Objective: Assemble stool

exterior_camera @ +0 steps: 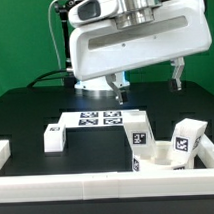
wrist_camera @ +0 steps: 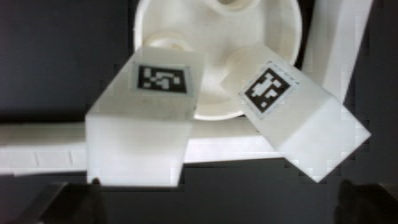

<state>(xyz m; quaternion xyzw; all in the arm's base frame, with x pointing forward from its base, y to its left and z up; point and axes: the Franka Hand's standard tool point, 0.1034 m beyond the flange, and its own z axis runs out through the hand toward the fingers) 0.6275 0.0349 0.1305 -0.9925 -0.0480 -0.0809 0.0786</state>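
The round white seat [exterior_camera: 157, 162] lies at the front of the exterior view's right, against the front rail. It shows at the top middle of the wrist view [wrist_camera: 205, 45]. Two white legs with tags [exterior_camera: 137, 134] [exterior_camera: 182, 142] stand up from it, leaning apart; the wrist view shows both [wrist_camera: 146, 125] [wrist_camera: 299, 120]. A third leg [exterior_camera: 54, 139] lies alone on the exterior view's left. My gripper [exterior_camera: 148, 86] hangs open and empty above and behind the seat. Only its dark fingertips [wrist_camera: 75, 203] show at the edge of the wrist view, with the gripper [wrist_camera: 217, 206] spread wide and nothing between.
The marker board [exterior_camera: 95, 120] lies flat in the middle of the black table. White border rails run along the front [exterior_camera: 88, 183] and the exterior view's left [exterior_camera: 1, 149]; a rail also shows in the wrist view [wrist_camera: 36, 145]. The arm's white base [exterior_camera: 91, 88] stands behind.
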